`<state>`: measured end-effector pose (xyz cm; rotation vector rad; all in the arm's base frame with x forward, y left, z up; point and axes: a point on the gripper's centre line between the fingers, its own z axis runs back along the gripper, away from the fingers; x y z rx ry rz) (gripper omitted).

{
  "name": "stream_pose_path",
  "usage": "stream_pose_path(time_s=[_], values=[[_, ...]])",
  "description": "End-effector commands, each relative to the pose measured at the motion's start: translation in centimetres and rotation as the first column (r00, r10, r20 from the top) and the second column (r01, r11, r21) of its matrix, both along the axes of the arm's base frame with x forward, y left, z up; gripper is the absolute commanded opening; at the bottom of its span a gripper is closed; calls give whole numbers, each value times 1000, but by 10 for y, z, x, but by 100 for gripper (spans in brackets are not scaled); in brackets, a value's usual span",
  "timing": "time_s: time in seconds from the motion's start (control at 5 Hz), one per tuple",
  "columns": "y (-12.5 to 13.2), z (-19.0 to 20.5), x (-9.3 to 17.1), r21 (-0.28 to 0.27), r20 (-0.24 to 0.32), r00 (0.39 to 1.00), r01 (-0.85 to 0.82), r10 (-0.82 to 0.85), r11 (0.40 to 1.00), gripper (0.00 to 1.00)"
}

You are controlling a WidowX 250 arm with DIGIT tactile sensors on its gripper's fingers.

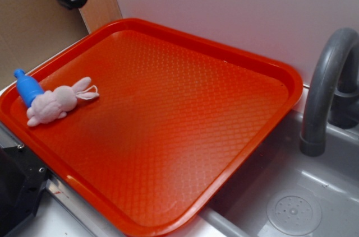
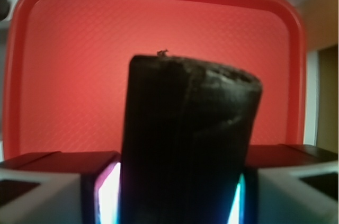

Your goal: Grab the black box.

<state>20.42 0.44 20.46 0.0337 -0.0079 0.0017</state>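
Black box [image 2: 188,139] stands upright (slightly tilted) between tool [image 2: 180,203] fingers.

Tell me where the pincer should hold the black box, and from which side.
By its two flat opposite sides, fingers closing from left and right in the wrist view. The pincer grips the black box that way now, at its near end, most of it sticking out over the red tray. A hold nearer the middle would likely be steadier.
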Motion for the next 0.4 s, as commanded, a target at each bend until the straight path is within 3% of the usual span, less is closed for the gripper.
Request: stream_pose_path(time_s=[0.0, 0.2], values=[[6, 23, -10, 0, 48, 999, -1, 1, 1000, 0], [3, 23, -10, 12, 52, 999, -4, 3, 1000, 0]])
